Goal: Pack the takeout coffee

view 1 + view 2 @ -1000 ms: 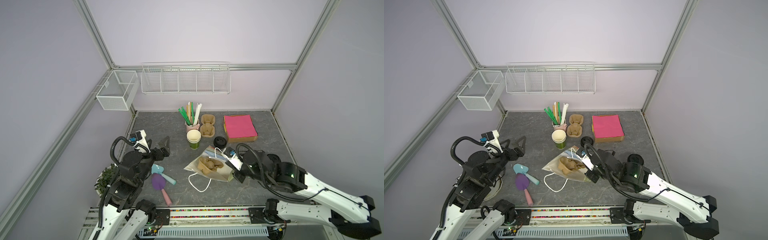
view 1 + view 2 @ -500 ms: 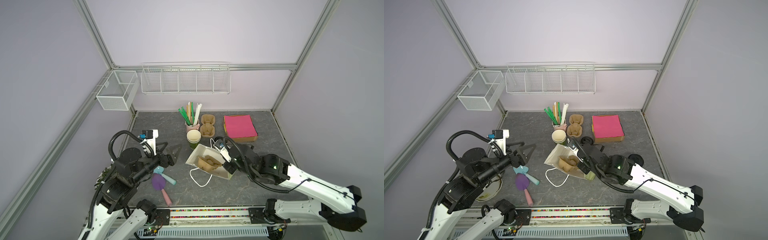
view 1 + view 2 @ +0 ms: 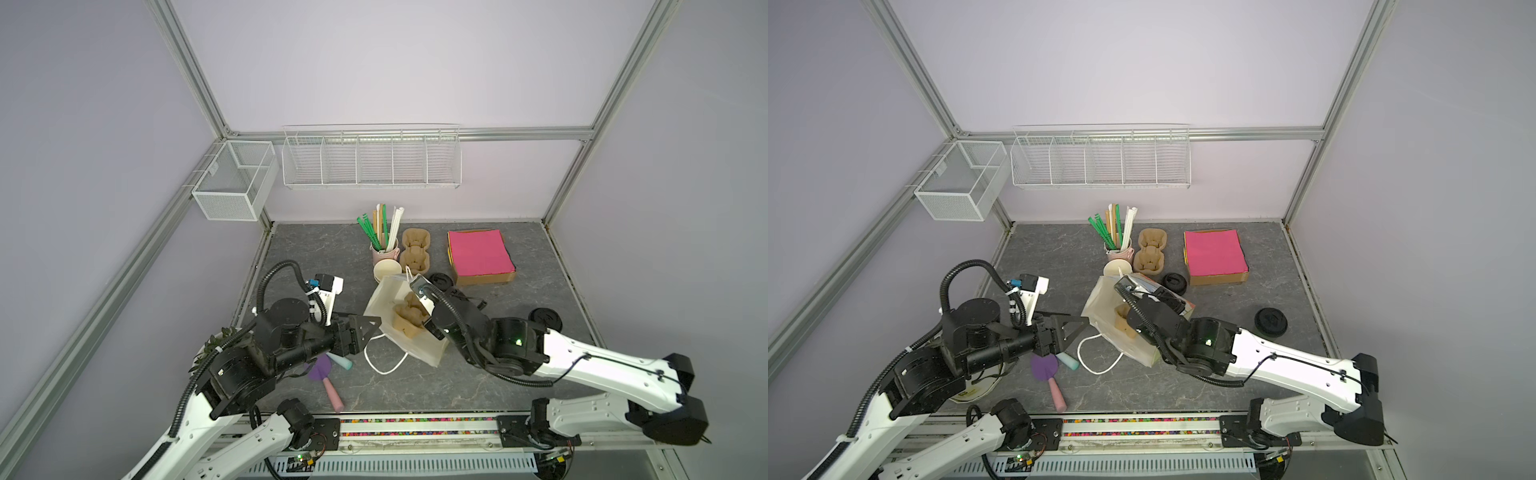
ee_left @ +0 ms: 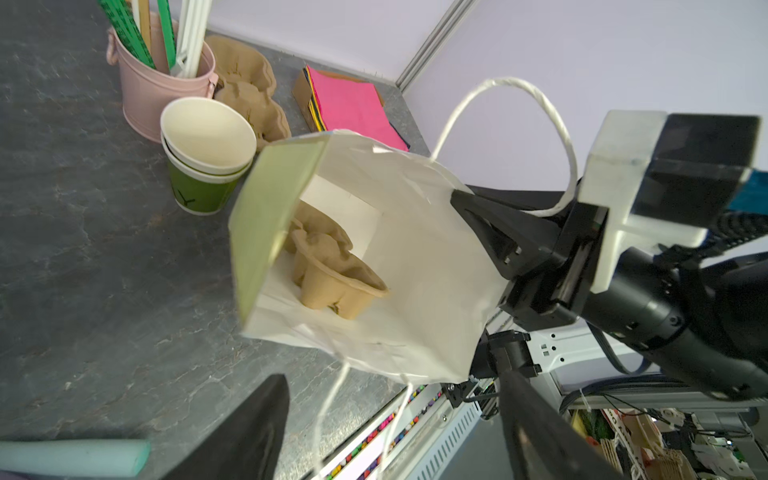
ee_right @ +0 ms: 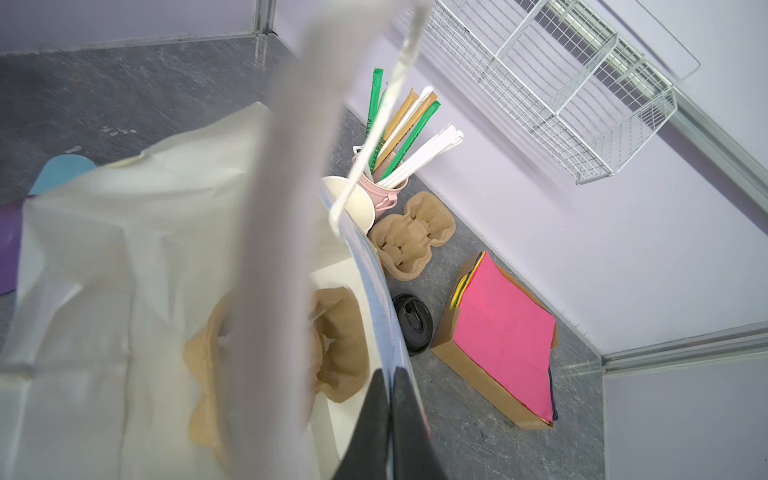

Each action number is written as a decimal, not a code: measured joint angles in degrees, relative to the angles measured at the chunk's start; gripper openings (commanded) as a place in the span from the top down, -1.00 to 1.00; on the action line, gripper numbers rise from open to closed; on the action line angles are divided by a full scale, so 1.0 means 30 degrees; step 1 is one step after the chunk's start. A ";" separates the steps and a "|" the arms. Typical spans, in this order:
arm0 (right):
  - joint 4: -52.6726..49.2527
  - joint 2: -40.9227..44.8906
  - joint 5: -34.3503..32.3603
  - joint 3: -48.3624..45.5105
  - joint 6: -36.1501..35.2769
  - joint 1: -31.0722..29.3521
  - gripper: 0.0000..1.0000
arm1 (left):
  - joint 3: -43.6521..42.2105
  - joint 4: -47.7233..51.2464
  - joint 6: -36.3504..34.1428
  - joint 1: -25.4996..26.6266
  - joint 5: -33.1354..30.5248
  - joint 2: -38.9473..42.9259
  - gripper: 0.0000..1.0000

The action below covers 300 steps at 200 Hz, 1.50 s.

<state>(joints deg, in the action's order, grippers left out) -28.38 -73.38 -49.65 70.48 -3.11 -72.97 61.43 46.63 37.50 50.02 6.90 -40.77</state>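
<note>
R gripper (image 5: 390,382): fingers are pressed together, w/ the right-hand wall of a white paper bag (image 3: 415,349) pinched btwn them. The bag is held tilted at table centre, mouth turned toward the left. L gripper (image 3: 370,330): jaws are spread, tips set at the bag's left edge; contact can't be told. A brown pulp cup carrier (image 4: 332,270) is seen inside the bag. One white cord handle (image 3: 384,365) hangs in the air from the bag's near-left rim.

Takeout coffee (image 3: 1271,326): found on the right of the table at mid depth, just right of the R arm and well apart from the bag. In both top views it is shown from above as a round black sip lid w/ a raised rim. The green cup body under the lid can't be made out. The lid is faced up, so the cup is read as upright, long axis vertical. Which way the sip hole is turned is too small to tell.

Further out:
- A loose black lid (image 3: 441,280) is seen just right of the bag's far corner.
- A stack of lidless green cups (image 4: 203,166) is partly hidden by the bag's far edge.
- A pink bucket of straws (image 3: 384,249) and a spare carrier (image 3: 415,249) are set beyond the stack.
- A box of pink napkins (image 3: 478,253) is placed far right.
</note>
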 measured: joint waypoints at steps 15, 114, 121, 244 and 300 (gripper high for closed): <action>0.0204 -0.0787 -0.0517 0.0000 0.0182 -0.0284 0.86 | 0.0029 0.0291 0.0823 0.1188 -0.0852 -0.0670 -0.49; 0.1341 -0.0204 -0.0947 -0.0379 0.1778 -0.1115 0.86 | -0.0583 0.0240 0.5814 0.2463 -0.3694 -0.2208 -0.42; 0.1406 -0.0051 -0.0947 -0.0423 0.1894 -0.1173 0.86 | -0.0670 -0.0022 0.6062 0.2463 -0.3679 -0.2346 -0.40; 0.1851 -0.0328 -0.2659 -0.0583 0.4320 -0.1719 0.86 | -0.0867 0.0313 0.7322 0.3067 -0.3359 -0.4998 -0.16; 0.1872 -0.0328 -0.2674 -0.0590 0.4634 -0.1909 0.85 | -0.0874 0.0335 0.6863 0.3067 -0.4379 -0.6360 0.09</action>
<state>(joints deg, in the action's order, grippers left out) -22.76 -74.37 -57.67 68.71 10.79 -78.70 58.81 47.64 58.08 59.22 -6.24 -59.86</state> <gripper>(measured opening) 0.074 0.478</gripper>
